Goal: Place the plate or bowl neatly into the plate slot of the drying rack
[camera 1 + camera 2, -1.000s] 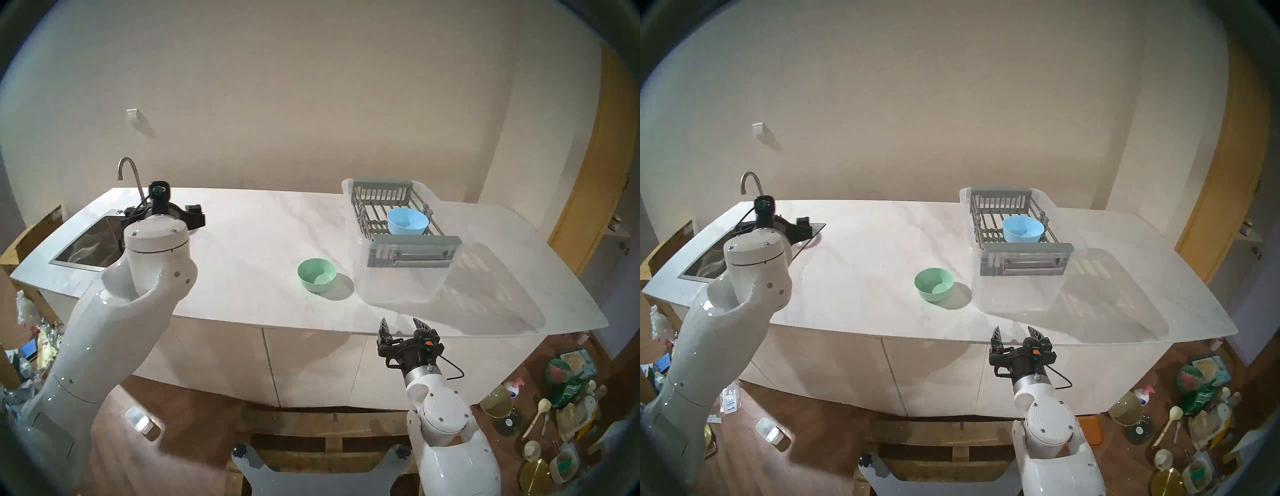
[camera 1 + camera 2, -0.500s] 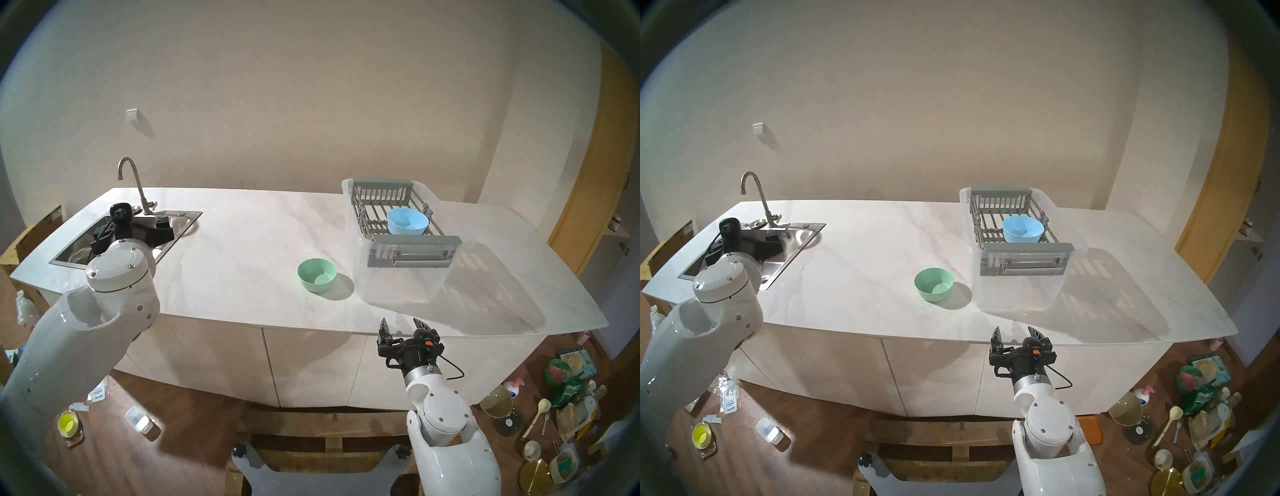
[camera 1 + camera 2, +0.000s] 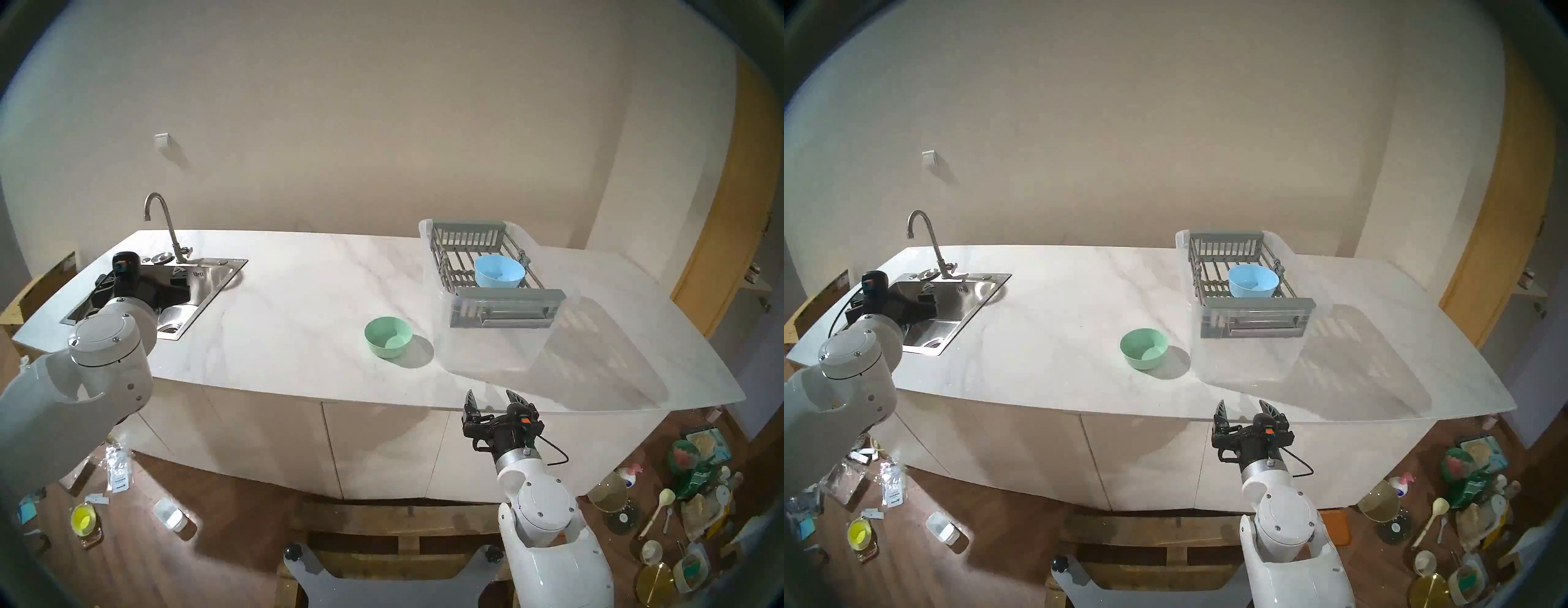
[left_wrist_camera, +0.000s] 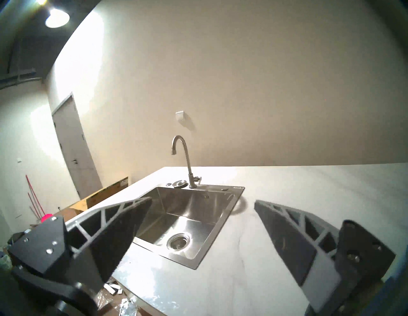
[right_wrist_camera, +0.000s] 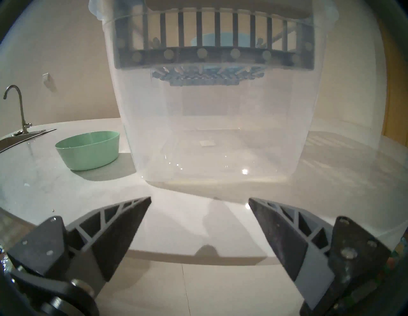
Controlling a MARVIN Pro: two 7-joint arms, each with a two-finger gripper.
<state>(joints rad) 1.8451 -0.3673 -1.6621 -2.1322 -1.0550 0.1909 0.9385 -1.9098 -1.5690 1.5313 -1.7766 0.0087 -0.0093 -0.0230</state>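
Note:
A green bowl [image 3: 388,337] [image 5: 88,150] stands upright on the white counter, just left of a clear tub [image 3: 488,352]. The grey drying rack [image 3: 509,295] rests across the tub's top. A blue bowl [image 3: 498,271] sits on the plate slot [image 3: 456,274], near the rack's front right. My right gripper [image 3: 490,397] [image 5: 199,199] hovers open at the counter's near edge, in front of the tub, with nothing between its fingers. My left gripper [image 3: 142,288] [image 4: 203,200] is open and empty high up in front of the sink, far from both bowls.
A steel sink [image 3: 212,280] with a curved faucet [image 3: 163,220] fills the counter's left end. Bottles, dishes and packets litter the floor at the right [image 3: 695,488] and left [image 3: 85,522]. A wooden door frame [image 3: 721,237] stands beyond the counter's right end.
My left arm has swung left, carrying its open gripper across in front of the sink. The right arm, both bowls and the rack have not moved.

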